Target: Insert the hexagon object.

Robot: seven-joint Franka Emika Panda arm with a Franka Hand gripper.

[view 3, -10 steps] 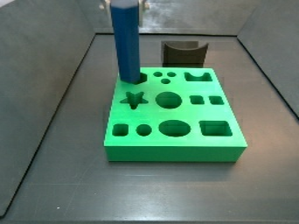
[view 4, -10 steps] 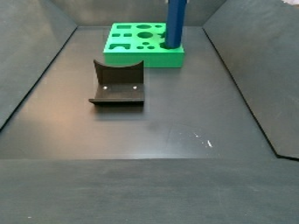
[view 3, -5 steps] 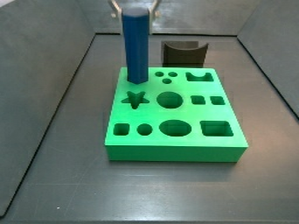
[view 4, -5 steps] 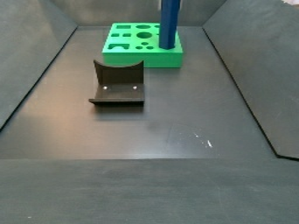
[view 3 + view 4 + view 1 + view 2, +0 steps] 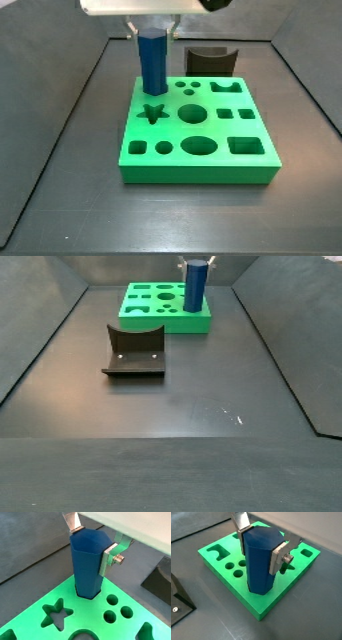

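Lowered since half a second ago, the long dark blue hexagon object [image 5: 154,64] now stands upright with its bottom end sunk in a hole at the far left corner of the flat green block with shaped holes [image 5: 201,135]. On the dark worktop [image 5: 174,406], in a side view, the dark L-shaped fixture [image 5: 134,351] sits nearer than the block and well apart from it. Farther back, the gripper [image 5: 95,543] pinches the peg's upper end between its silver fingers [image 5: 277,556]. Behind the block in a side view stands a dark curved-top block [image 5: 211,59].
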